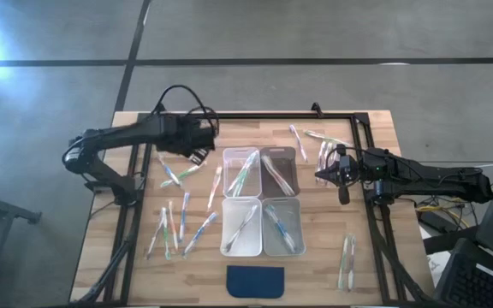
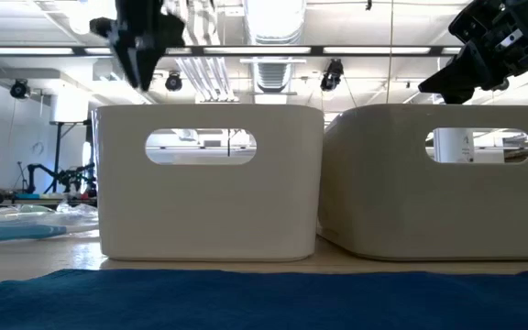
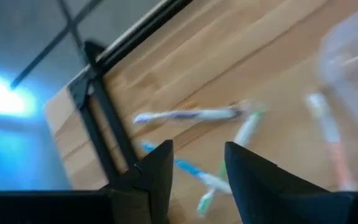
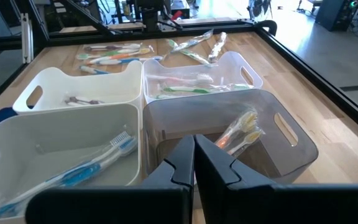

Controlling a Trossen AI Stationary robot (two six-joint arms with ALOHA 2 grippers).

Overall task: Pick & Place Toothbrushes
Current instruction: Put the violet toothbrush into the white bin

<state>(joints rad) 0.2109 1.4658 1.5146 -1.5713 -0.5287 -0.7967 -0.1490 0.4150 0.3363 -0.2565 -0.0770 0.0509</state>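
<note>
Several toothbrushes lie flat on the wooden table left of the bins (image 1: 174, 175) (image 1: 171, 229). My left gripper (image 1: 199, 152) hangs above them, open and slanting down. In the left wrist view its fingers (image 3: 197, 149) hold nothing, and a white toothbrush (image 3: 188, 115), a blue one and a green one (image 3: 197, 179) lie on the wood below. Four bins (image 1: 261, 201) stand at the table's middle, each with toothbrushes in it (image 4: 86, 171) (image 4: 241, 130). My right gripper (image 4: 194, 142) is shut and waits level at the bins' right side (image 1: 319, 175).
More toothbrushes lie behind the bins at the far right (image 1: 311, 141) and near the front right (image 1: 347, 261). A dark blue pad (image 1: 256, 281) lies at the near edge. A black metal frame (image 1: 127, 205) runs along the table's left, far and right sides.
</note>
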